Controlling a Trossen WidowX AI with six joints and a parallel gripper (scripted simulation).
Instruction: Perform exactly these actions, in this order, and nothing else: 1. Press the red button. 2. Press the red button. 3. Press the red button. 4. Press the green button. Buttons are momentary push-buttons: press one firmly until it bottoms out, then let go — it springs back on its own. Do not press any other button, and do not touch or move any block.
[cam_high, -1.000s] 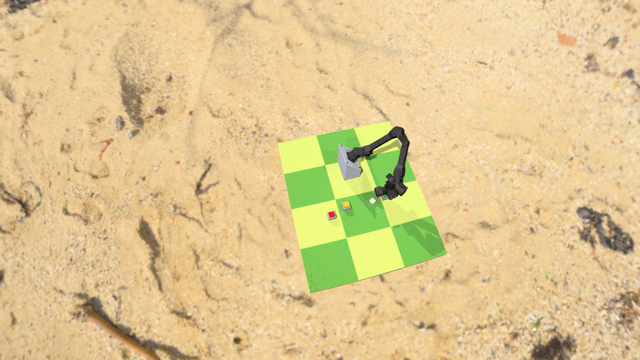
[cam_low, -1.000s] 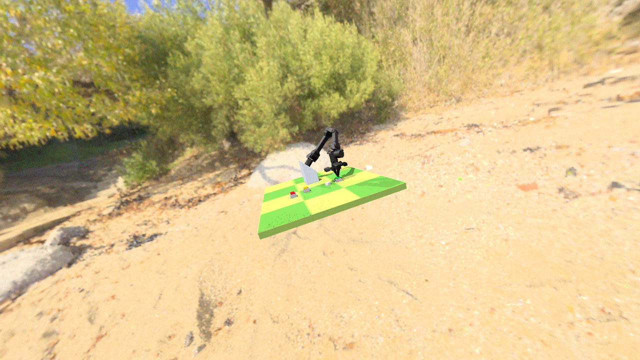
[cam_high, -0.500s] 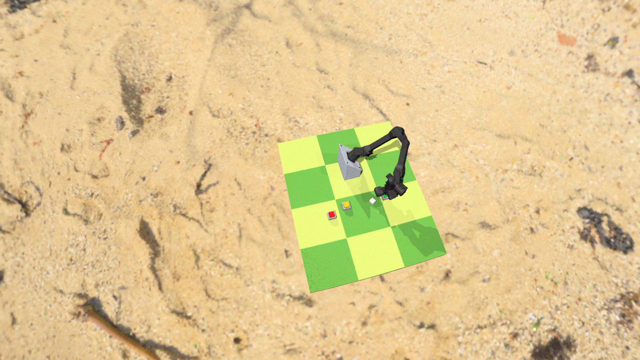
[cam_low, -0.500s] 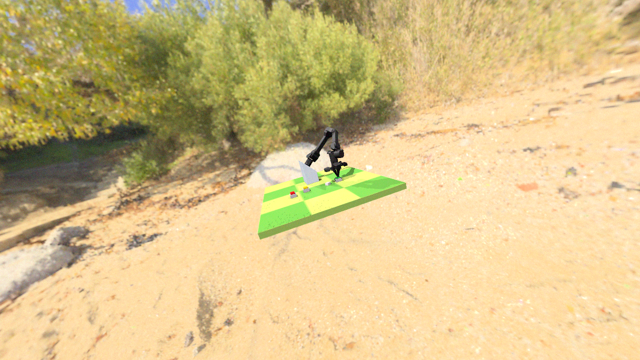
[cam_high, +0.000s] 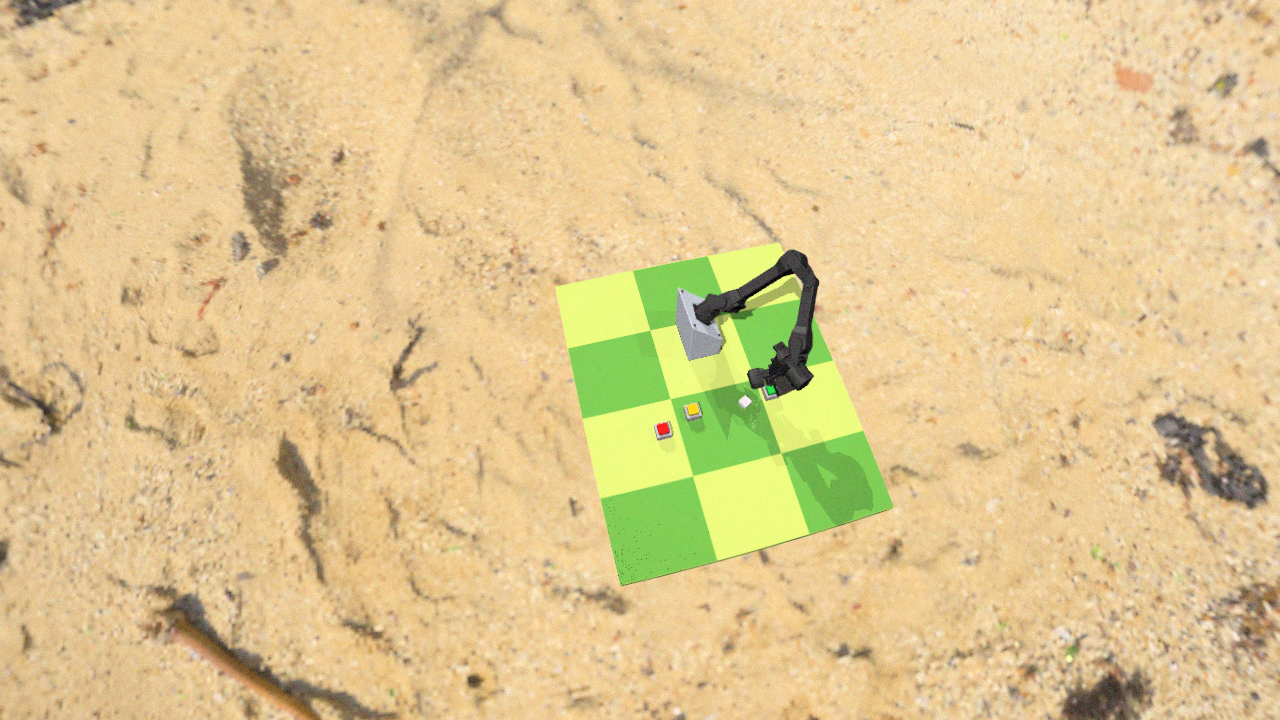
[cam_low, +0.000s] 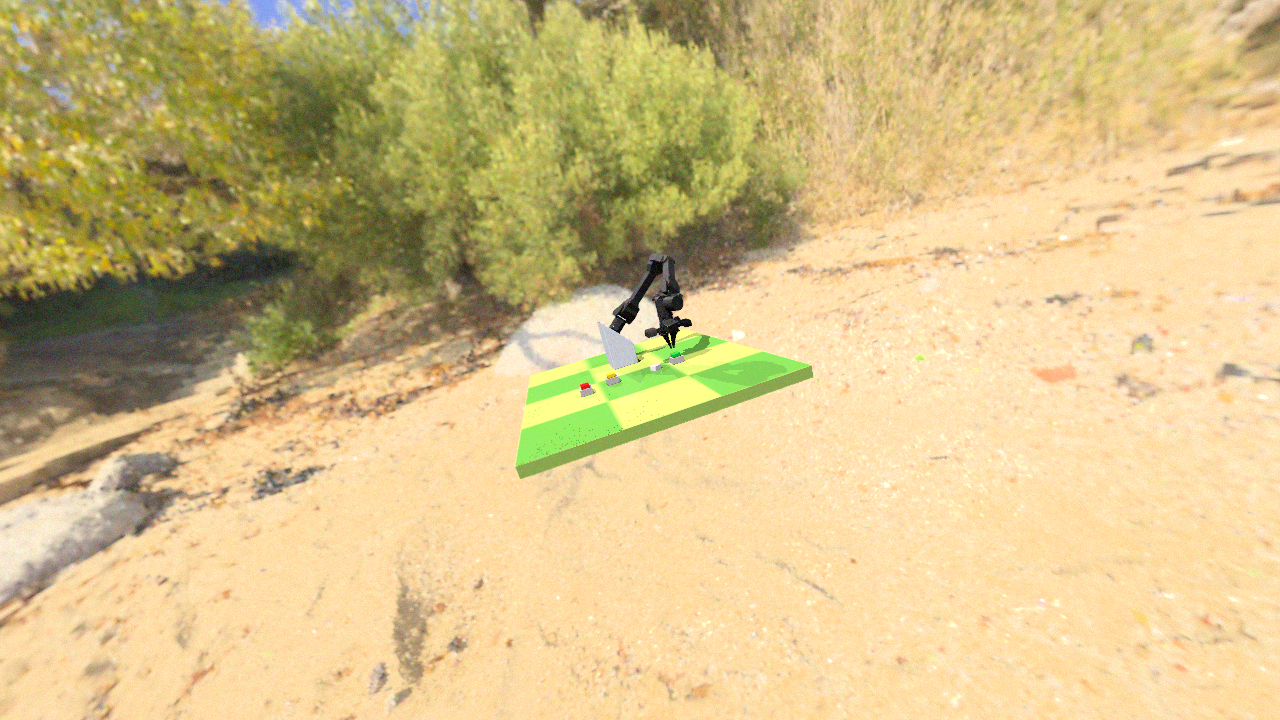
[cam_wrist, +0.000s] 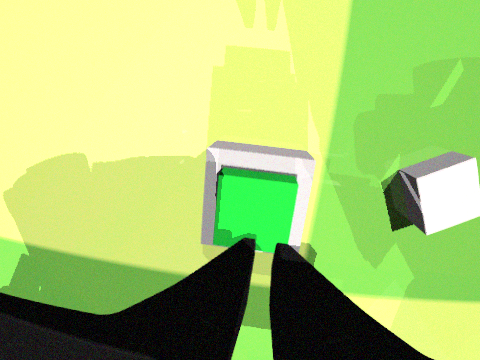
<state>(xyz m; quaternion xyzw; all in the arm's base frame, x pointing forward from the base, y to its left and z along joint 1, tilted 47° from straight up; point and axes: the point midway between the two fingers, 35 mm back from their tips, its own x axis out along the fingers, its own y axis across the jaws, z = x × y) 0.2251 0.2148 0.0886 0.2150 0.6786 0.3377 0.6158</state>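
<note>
From my wrist view, the black fingertips cover the square green button's (cam_wrist: 256, 207) near edge, and I can't tell if they touch it.
</note>
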